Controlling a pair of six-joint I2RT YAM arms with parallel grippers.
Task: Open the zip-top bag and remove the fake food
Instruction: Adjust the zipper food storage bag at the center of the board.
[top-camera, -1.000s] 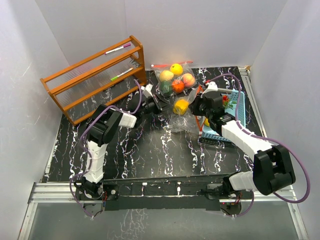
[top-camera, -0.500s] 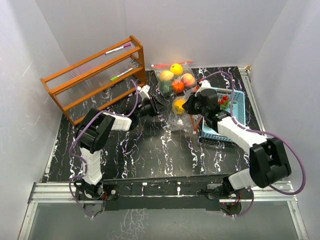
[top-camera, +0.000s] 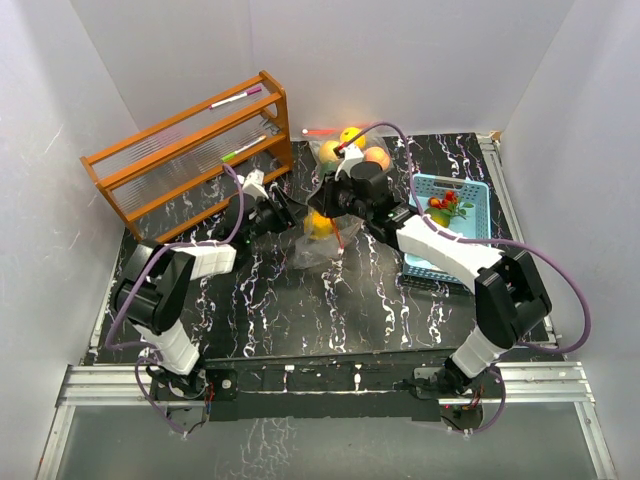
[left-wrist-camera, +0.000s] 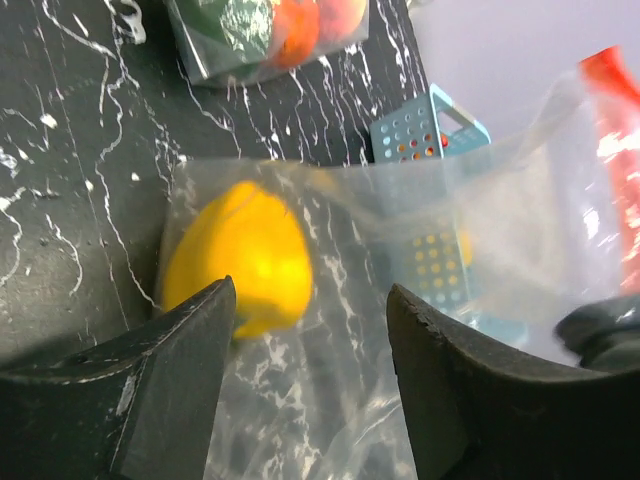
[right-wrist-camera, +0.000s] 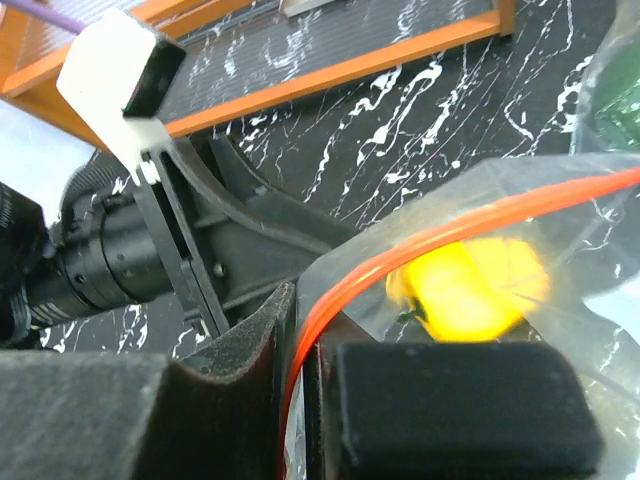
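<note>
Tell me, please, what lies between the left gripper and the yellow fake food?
Only clear film of the zip-top bag; the left wrist view shows the yellow fake food inside it, beyond the left gripper.

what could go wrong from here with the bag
1. Only the right claw pinches the bag, by its zip strip. The left claw is open and gripping nothing, so the thin plastic may slip free.
2. The yellow fruit lies loose inside and might tumble onto the table.
3. The two claws sit very close and may knock together.
</note>
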